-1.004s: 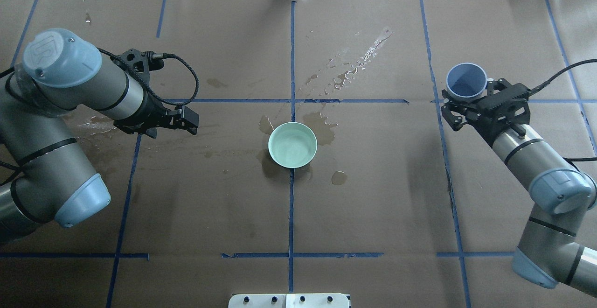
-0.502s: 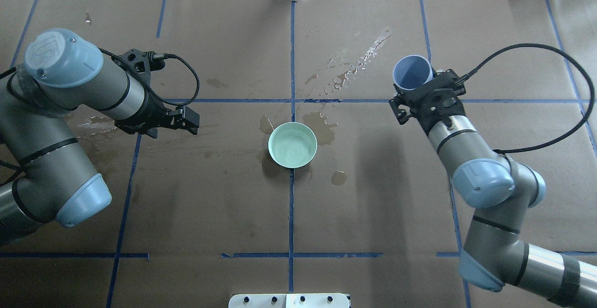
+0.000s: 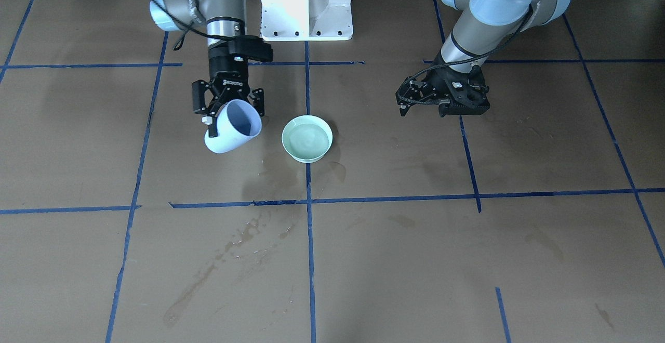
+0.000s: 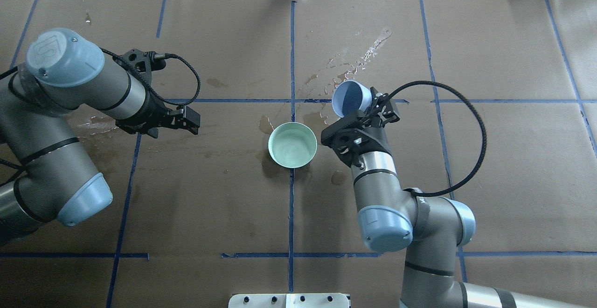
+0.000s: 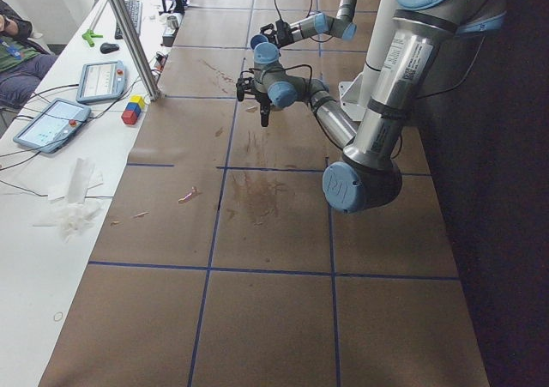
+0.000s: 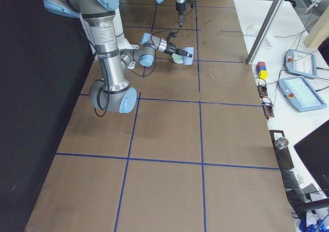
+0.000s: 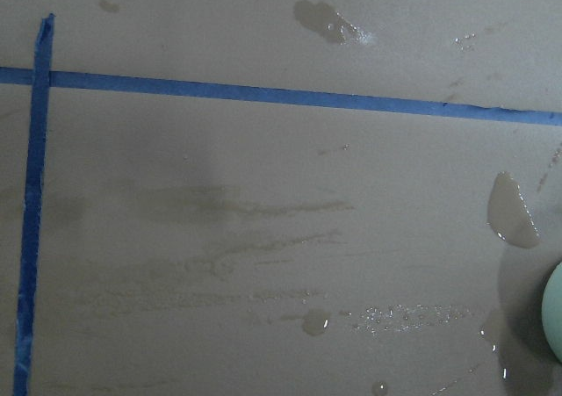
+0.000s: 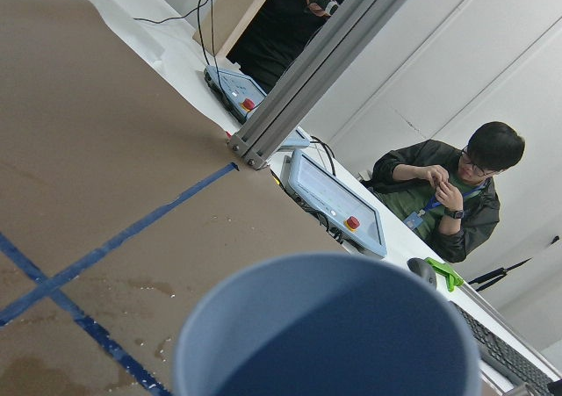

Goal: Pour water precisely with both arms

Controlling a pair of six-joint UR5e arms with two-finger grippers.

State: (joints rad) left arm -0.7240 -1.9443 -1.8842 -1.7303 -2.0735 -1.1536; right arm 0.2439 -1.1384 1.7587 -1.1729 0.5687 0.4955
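Right pincer (image 3: 232, 110) clenched on blue cup (image 4: 350, 99). Cup tilted, off the desk (image 4: 489, 158), just beside green bowl (image 4: 292, 144) at desk centre. Water (image 7: 514, 222) in puddles around bowl; cup contents not discernible. Left pincer (image 4: 190, 120) well apart from bowl; open, empty.

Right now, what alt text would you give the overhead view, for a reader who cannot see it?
The right gripper holds a blue cup, tilted, just right of and beyond a green bowl at the centre of a brown, blue-taped table. The left gripper hangs empty far to the left, and wet patches mark the table beyond the bowl.
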